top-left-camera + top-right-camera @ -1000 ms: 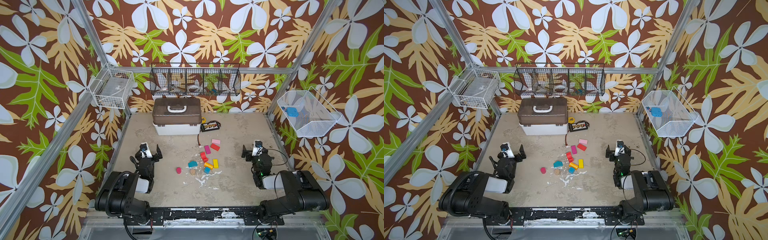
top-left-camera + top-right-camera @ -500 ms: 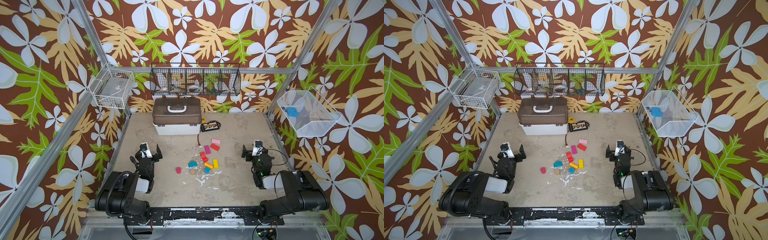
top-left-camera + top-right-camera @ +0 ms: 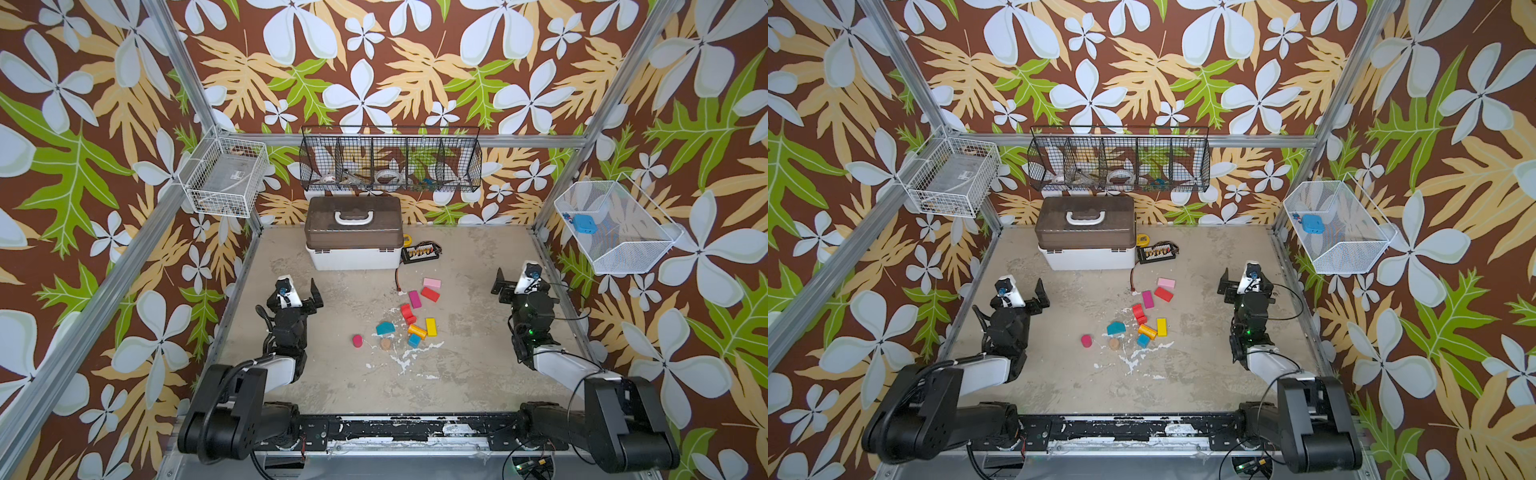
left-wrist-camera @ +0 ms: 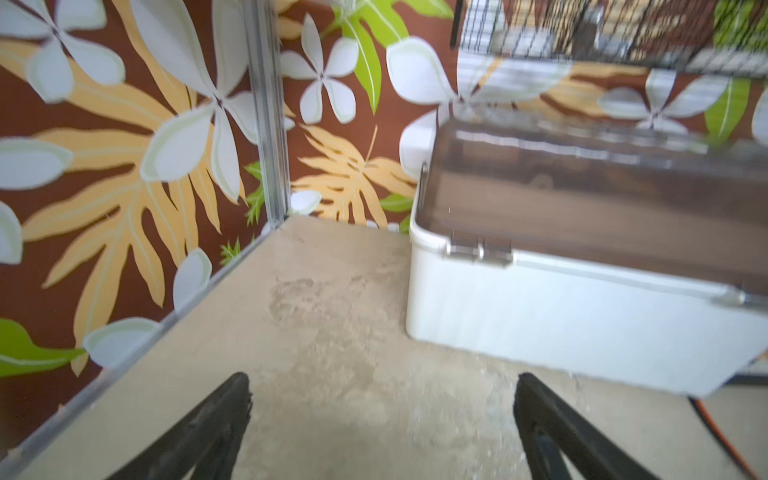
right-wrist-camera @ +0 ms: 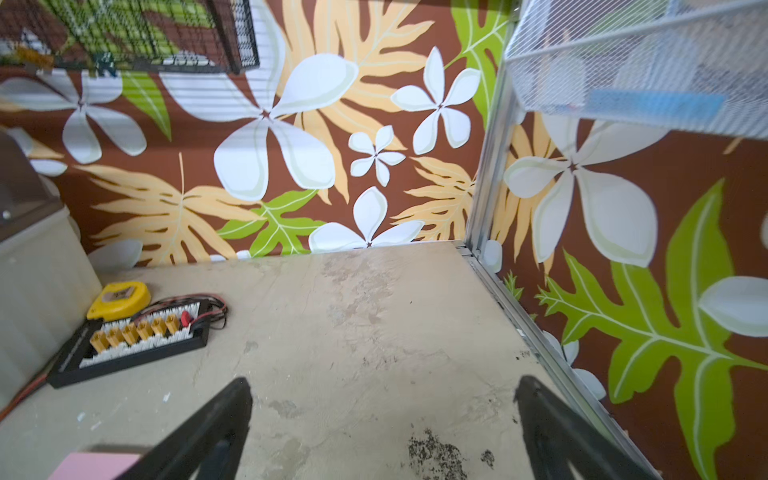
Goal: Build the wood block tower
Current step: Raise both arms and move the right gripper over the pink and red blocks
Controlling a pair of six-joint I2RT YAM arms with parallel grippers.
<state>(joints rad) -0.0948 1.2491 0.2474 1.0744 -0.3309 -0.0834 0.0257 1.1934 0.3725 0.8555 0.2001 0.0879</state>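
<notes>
The wood blocks lie loose and flat in mid-table in both top views: pink bar (image 3: 432, 283), magenta bar (image 3: 414, 299), red bar (image 3: 430, 294), red arch (image 3: 408, 312), teal roof piece (image 3: 386, 328), orange cylinder (image 3: 417, 331), yellow bar (image 3: 431, 326), blue cube (image 3: 414, 340), tan cylinder (image 3: 386, 343), crimson cylinder (image 3: 357, 340). No tower shows in any view. My left gripper (image 3: 300, 291) (image 4: 382, 399) stands open and empty left of the blocks. Right of them, my right gripper (image 3: 514, 282) (image 5: 384, 399) is open and empty.
A brown-lidded white toolbox (image 3: 353, 232) stands at the back. Beside it lie a black-and-orange electronic board (image 3: 422, 251) with wires and a yellow tape measure (image 5: 120, 295). Wire baskets (image 3: 390, 160) hang on the walls. Metal rails (image 3: 552, 270) edge the table.
</notes>
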